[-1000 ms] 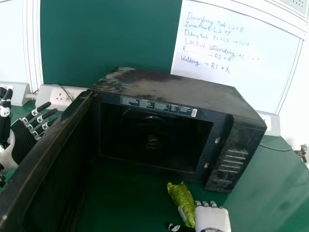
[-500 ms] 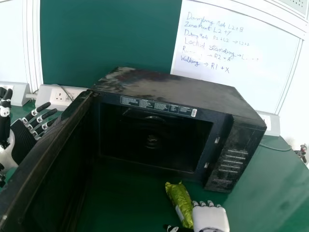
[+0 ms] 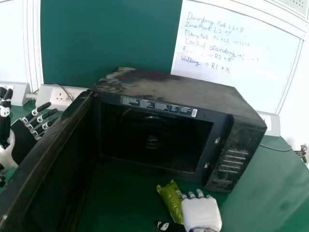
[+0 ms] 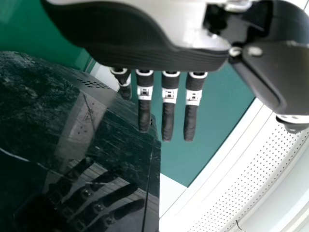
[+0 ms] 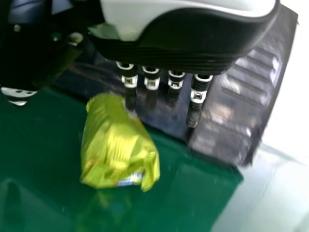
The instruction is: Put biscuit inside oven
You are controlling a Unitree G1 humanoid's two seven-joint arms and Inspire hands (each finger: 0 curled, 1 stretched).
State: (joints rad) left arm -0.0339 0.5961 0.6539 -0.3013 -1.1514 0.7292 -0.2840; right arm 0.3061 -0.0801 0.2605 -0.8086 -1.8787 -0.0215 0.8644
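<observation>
In the head view my right hand (image 3: 202,213) is in front of the microwave oven (image 3: 183,89), fingers open, beside the green biscuit packet (image 3: 171,199). The packet slants on the near side of the oven, between hand and thumb. In the right wrist view the right hand (image 5: 198,94) has fairly straight fingers near the biscuit packet (image 5: 117,145), its thumb apart from it. The oven's door (image 3: 48,154) stands open and its cavity is dark inside. My left hand (image 3: 24,140) rests open beyond the door; the left hand (image 4: 169,104) has straight fingers.
A green table (image 3: 270,193) carries the oven. Behind it are a green board (image 3: 106,38), a whiteboard (image 3: 236,63) and wall sockets (image 3: 60,96). The open door forms a tall barrier on the left, and a cable (image 3: 275,148) lies at the oven's right.
The right hand has moved left in the head view, and the biscuit packet has shifted left along with it. Left hand and oven have kept their places.
</observation>
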